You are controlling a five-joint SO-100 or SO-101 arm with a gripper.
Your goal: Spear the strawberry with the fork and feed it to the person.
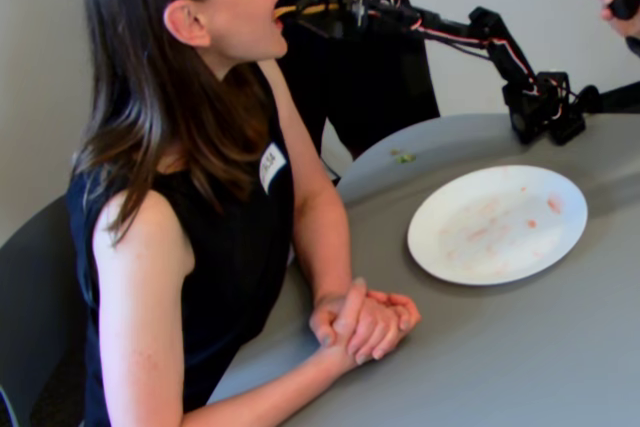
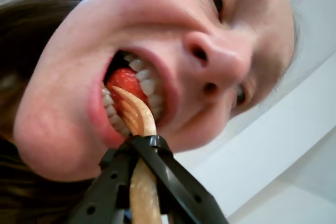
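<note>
the end effector (image 2: pixel 140 145) pinches the fork (image 2: pixel 137 114); its prongs, inside the person's (image 2: pixel 173 51) mouth with the strawberry (image 2: pixel 125 81), could jab her if pushed deeper.

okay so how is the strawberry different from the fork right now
The strawberry is bright red and roundish; the fork is tan-orange and long with thin prongs. The strawberry sits between the woman's teeth, while the fork reaches from her mouth back into the gripper, which is clamped on its handle. Both are at her open mouth, touching each other.

Arm (image 1: pixel 470 32) stretched level, fingers (image 2: pixel 173 177) clamped shut at the raised tip
</note>
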